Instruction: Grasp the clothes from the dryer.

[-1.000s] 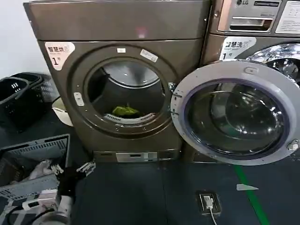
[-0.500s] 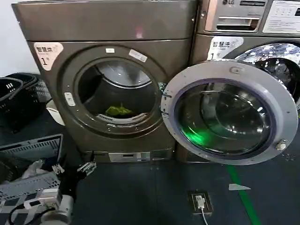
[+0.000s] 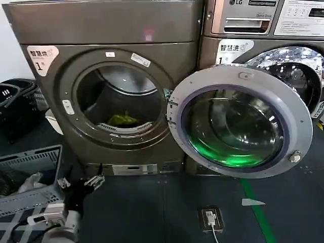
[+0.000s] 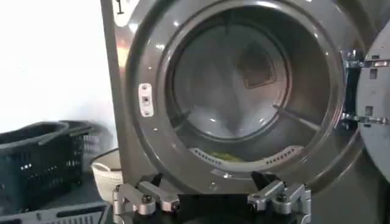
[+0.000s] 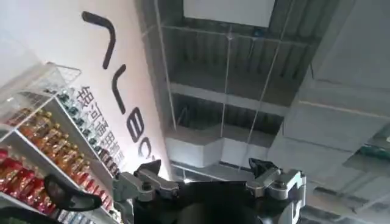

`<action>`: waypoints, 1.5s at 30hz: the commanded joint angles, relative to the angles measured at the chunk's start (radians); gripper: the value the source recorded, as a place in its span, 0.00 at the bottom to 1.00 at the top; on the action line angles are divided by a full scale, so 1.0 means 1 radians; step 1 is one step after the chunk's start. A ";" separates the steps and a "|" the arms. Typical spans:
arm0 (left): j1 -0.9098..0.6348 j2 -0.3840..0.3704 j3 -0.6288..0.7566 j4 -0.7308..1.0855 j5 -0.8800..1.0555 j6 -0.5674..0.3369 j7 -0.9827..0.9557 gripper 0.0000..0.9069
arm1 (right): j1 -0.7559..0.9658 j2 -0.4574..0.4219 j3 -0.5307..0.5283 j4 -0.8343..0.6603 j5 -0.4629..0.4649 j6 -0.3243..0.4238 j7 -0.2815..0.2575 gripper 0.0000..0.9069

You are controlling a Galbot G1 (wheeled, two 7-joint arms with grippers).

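dark floor (image 3: 152,212), dryer (image 3: 101,30), grey basket (image 3: 35,162)

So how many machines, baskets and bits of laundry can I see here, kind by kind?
Laundry machines: 2, the bronze-grey dryer with its door swung open, and the silver LG washer beside it.
Yellow-green clothes in the drum: 1.
Baskets on the floor: 3, black, white, grey.
Total: 6.

A small crumpled yellow-green piece of clothes (image 3: 122,120) is seen lying at the bottom of the drum, just behind the port's lower lip. The bronze-grey dryer (image 3: 101,30) is stood with its chrome-ringed glass door (image 3: 238,121) swung fully open.
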 commanded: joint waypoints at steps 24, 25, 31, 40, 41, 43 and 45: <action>-0.029 0.014 0.016 0.015 -0.001 0.004 0.005 1.00 | -0.012 0.005 0.018 0.000 0.009 0.018 -0.032 1.00; -0.030 0.016 0.018 0.016 0.000 0.005 0.005 1.00 | -0.012 0.006 0.018 0.000 0.010 0.018 -0.032 1.00; -0.055 0.037 0.032 0.030 -0.005 0.008 0.006 1.00 | -0.015 0.006 0.023 0.001 0.012 0.018 -0.032 1.00; -0.079 0.048 0.052 0.048 -0.009 0.011 0.007 1.00 | -0.022 0.010 0.029 0.004 0.013 0.016 -0.031 1.00; -0.080 0.048 0.056 0.051 -0.007 0.011 0.007 1.00 | -0.022 0.011 0.030 0.005 0.013 0.016 -0.031 1.00; -0.083 0.048 0.064 0.055 -0.006 0.010 0.007 1.00 | -0.024 0.012 0.031 0.005 0.013 0.016 -0.030 1.00; -0.087 0.049 0.068 0.057 -0.006 0.011 0.007 1.00 | -0.026 0.013 0.033 0.007 0.013 0.015 -0.029 1.00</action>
